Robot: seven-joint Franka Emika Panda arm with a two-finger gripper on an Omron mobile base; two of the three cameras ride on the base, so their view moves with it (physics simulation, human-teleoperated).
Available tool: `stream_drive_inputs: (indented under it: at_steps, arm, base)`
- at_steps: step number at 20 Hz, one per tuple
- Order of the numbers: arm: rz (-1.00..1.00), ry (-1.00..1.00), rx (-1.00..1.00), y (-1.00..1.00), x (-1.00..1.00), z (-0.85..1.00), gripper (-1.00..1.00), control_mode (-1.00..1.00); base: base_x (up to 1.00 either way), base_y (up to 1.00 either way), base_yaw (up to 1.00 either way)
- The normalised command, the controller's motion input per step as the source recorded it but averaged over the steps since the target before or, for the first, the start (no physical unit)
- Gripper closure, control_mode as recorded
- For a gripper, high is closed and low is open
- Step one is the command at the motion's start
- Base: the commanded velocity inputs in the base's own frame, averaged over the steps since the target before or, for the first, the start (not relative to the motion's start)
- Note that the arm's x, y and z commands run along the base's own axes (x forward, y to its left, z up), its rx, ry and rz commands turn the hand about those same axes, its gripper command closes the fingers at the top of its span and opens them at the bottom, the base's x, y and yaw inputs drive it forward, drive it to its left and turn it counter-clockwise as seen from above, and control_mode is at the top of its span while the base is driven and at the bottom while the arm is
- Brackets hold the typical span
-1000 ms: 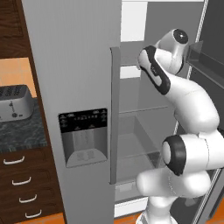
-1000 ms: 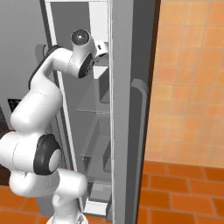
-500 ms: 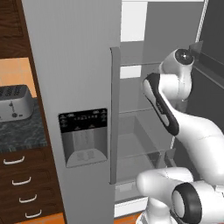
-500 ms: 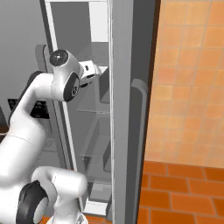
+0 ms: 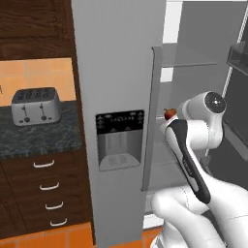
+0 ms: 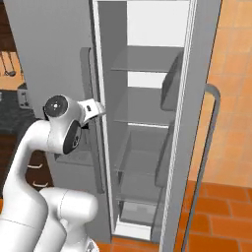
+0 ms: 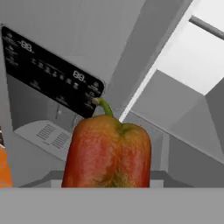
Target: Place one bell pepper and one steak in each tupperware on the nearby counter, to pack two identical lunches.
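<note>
Your hand view puts the pepper (image 7: 107, 151) right in front of the camera, stem up, orange-red, against the fridge's dispenser panel (image 7: 48, 72). The fingertips are hidden there, but the pepper sits where they close, so the claw looks clamped on it. From the left base view you see the same pepper (image 5: 170, 114) as a small red spot at the arm's tip, beside the fridge door handle (image 5: 151, 116); that view also gives you the toaster (image 5: 36, 105) on the counter (image 5: 43, 135). The right base view adds the open fridge shelves (image 6: 142, 118).

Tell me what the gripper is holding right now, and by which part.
The gripper holds a bell pepper, stem end pointing away from the hand. The grip seems to be on its lower body, but the fingertips are hidden behind it.
</note>
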Motion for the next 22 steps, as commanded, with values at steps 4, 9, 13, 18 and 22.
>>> stream_drive_inputs:
  at_steps: [4,9,13,18,22]
  arm:
    - [0.00,0.00,0.00,0.00,0.00,0.00,1.00,1.00]
    - [0.00,0.00,0.00,0.00,0.00,0.00,1.00,1.00]
    - [0.00,0.00,0.00,0.00,0.00,0.00,1.00,1.00]
    - [0.00,0.00,0.00,0.00,0.00,0.00,1.00,1.00]
    - [0.00,0.00,0.00,0.00,0.00,0.00,1.00,1.00]
  base:
    - [-0.39,1.00,0.20]
    - [-0.14,1.00,0.20]
    - [0.06,1.00,0.18]
    - [0.16,1.00,0.17]
    - [0.36,1.00,0.26]
